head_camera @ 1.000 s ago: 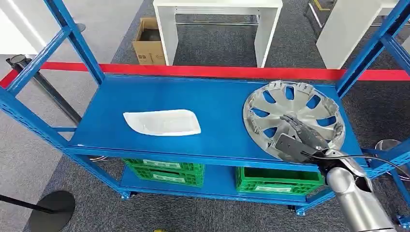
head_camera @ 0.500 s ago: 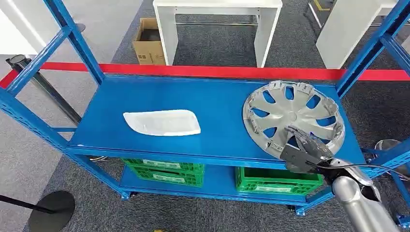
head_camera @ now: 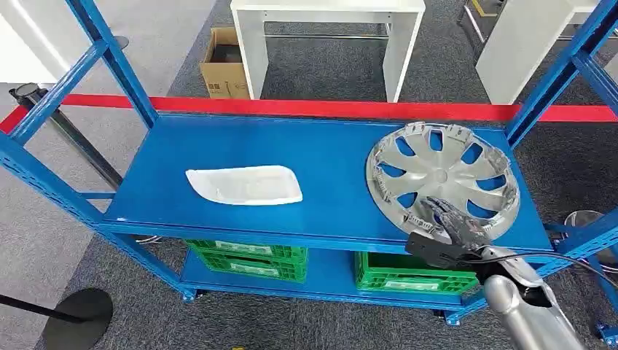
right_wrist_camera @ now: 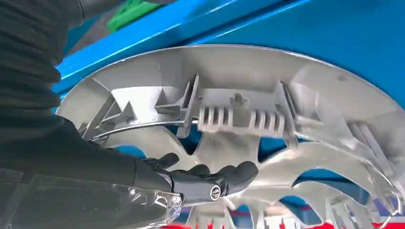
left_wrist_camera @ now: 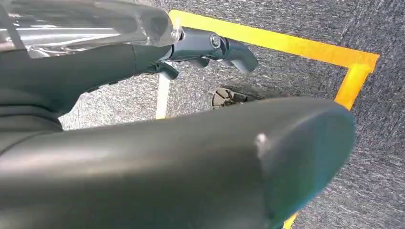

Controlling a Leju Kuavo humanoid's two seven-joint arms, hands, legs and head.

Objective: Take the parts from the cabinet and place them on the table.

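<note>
A silver wheel cover [head_camera: 444, 179] lies inner side up at the right end of the blue shelf [head_camera: 328, 153]. My right hand [head_camera: 455, 222] is over its near rim. In the right wrist view the dark fingers [right_wrist_camera: 210, 179] stretch across a spoke just inside the ribbed rim of the wheel cover [right_wrist_camera: 267, 119], touching it, with no grip to be seen. A flat white plastic part [head_camera: 245, 184] lies on the shelf's left half, apart from both hands. My left hand [left_wrist_camera: 210, 45] hangs over grey carpet and holds nothing.
Blue uprights [head_camera: 109, 58] [head_camera: 561, 73] frame the shelf on both sides. Green crates [head_camera: 248, 257] [head_camera: 415, 273] sit on the lower level. Beyond a red barrier belt [head_camera: 328, 108] stand a white table [head_camera: 328, 29] and a cardboard box [head_camera: 222, 65]. A stanchion base [head_camera: 76, 317] stands at the lower left.
My right hand has drawn back from the wheel cover's middle to its near rim. The wheel cover and the white part have not moved.
</note>
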